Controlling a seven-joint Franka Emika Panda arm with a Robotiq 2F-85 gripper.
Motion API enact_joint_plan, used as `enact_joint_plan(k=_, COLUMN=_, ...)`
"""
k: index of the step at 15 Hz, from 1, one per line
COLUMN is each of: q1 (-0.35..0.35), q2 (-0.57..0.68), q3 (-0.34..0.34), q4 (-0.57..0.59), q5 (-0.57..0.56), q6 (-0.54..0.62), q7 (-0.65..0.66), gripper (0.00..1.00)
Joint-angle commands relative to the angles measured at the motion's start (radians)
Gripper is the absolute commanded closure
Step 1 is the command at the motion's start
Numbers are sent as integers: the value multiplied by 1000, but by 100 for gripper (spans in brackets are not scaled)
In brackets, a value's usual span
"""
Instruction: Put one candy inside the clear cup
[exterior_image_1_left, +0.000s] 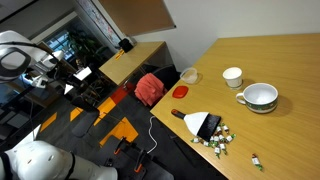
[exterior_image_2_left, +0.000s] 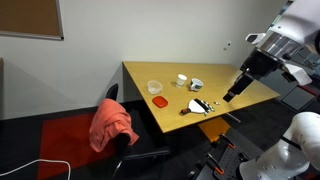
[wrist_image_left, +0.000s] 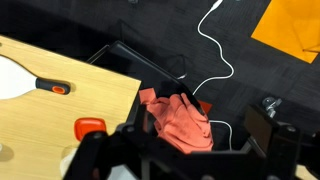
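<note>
The clear cup (exterior_image_1_left: 188, 75) stands empty near the table's edge, by the chair; it also shows in an exterior view (exterior_image_2_left: 155, 88). Several small candies (exterior_image_1_left: 218, 142) lie scattered next to a white dustpan (exterior_image_1_left: 205, 124), and one candy (exterior_image_1_left: 256, 161) lies apart from them. The candies also show in an exterior view (exterior_image_2_left: 207, 107). My gripper (exterior_image_2_left: 232, 96) hangs off the table's side, well away from the cup and the candies. In the wrist view its dark fingers (wrist_image_left: 185, 160) stand wide apart with nothing between them.
A small white cup (exterior_image_1_left: 232, 76) and a green-rimmed mug (exterior_image_1_left: 260, 97) stand on the wooden table (exterior_image_1_left: 280, 60). A red flat item (exterior_image_1_left: 180, 91) lies near the clear cup. A red cloth (wrist_image_left: 180, 118) hangs over a chair. Cables lie on the floor.
</note>
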Motion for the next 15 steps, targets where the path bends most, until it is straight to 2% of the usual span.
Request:
enact_joint_plan(k=1, q1=-85, q2=12, q3=-12, q4=-3, q5=-60, q6=88, q7=22, gripper=0)
enact_joint_plan(k=8, q1=-312, q2=76, q3=-140, q4=-43, q5=-196, q6=264, q7=44, gripper=0)
enact_joint_plan(k=12, q1=-428, q2=111, q3=-234, q4=-124, q5=-240, q6=361, q7=51, gripper=0)
enact_joint_plan(k=15, q1=-497, q2=136, q3=-306, q4=-203, q5=-278, q6=441, q7=9, gripper=0)
